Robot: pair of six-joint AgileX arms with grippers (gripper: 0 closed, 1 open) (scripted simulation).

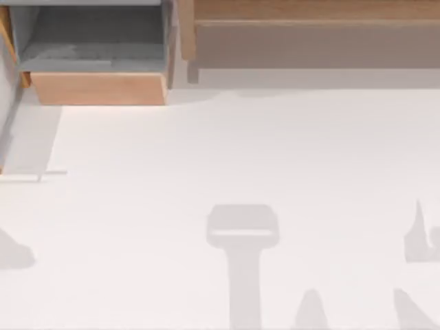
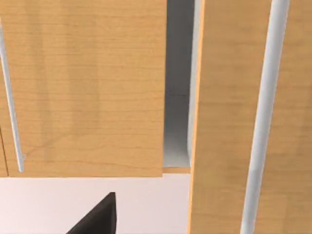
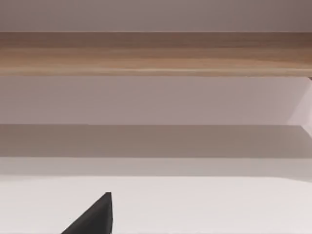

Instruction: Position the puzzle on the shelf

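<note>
The puzzle is out of view. The shelf (image 1: pixel 309 10) is a long light-brown wooden ledge along the back right of the table, with a darker brown front face (image 1: pixel 309 45) and a wooden side post (image 1: pixel 185 31) at its left end. In the right wrist view the shelf (image 3: pixel 156 53) runs as a wooden band across the scene, well beyond a dark piece of my right gripper (image 3: pixel 95 217). A dark piece of my left gripper (image 2: pixel 100 217) hangs over the white table in front of wooden cabinet panels.
A grey-lined box compartment (image 1: pixel 96 41) with a light wooden front (image 1: pixel 100 88) stands at the back left. The left wrist view faces wooden panels with white bar handles (image 2: pixel 265 117) and a narrow grey gap (image 2: pixel 178 97). Arm shadows (image 1: pixel 242 234) lie on the white table.
</note>
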